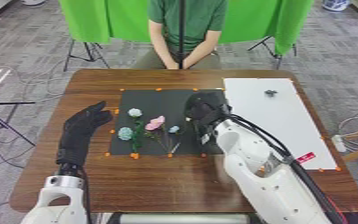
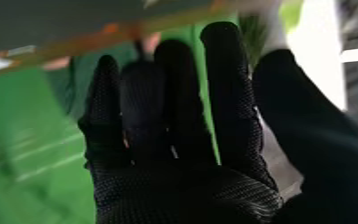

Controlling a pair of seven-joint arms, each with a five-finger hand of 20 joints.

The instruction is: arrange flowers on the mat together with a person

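"Left hand first?"

"The black-gloved left hand (image 1: 85, 121) is over the brown wooden surface (image 1: 47, 162), just beside the dark rectangular mat (image 1: 158, 99), fingers loosely apart."

"And the flowers?"

"On the mat: a round blue-green flower (image 1: 125, 133), a pale blue flower (image 1: 135, 112) beyond it, a ruffled pink flower (image 1: 155, 122), then a small blue flower (image 1: 174, 129). I'd expect them light – thin stems fairly stiff, petals soft and easily crushed. Pinch mid-stem, below the bloom."

"Right hand?"

"The black-gloved right hand (image 1: 204, 106) is over the mat's right part, fingers straight, a green-leaved flower held between thumb and index finger."

"Anything farther right?"

"A small dark green sprig (image 1: 270, 93) on the white rectangular sheet (image 1: 264, 115). Take its stem, if one can be reached."

"Edges?"

"Left hand: watch the mat's orange tape pieces (image 1: 135, 156). Right hand: the small blue flower is near, so lift before swinging left; rightward, the sheet gives more room."
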